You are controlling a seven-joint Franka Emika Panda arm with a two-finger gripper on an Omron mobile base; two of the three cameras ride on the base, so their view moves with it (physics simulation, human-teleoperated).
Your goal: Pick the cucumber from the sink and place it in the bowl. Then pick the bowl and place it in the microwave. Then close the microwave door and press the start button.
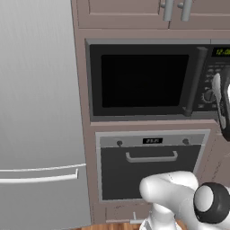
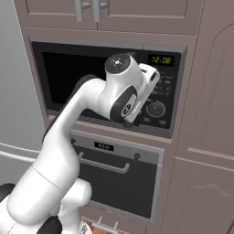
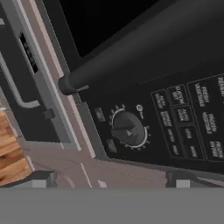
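The microwave (image 1: 148, 42) is built into the wall cabinets, and its door (image 1: 143, 81) is shut, black glass hiding the inside. The door's dark vertical bar handle (image 1: 195, 81) runs beside the black control panel (image 2: 160, 100). My gripper (image 3: 113, 181) hovers close in front of that panel, just short of its round dial (image 3: 128, 130), with the handle (image 3: 131, 52) crossing above. Its fingertips stand far apart at the view's bottom corners with nothing between them. From the left base view the gripper (image 1: 221, 105) shows at the right edge. The cucumber, the bowl and the sink are out of view.
Under the microwave is an oven (image 1: 150, 166) with a horizontal handle (image 1: 151, 157). A grey fridge (image 1: 40, 112) fills the left side. Upper cabinets (image 1: 134, 13) sit above, a tall cabinet (image 2: 205, 137) stands to the right. A strip of wood floor (image 3: 11, 153) lies below.
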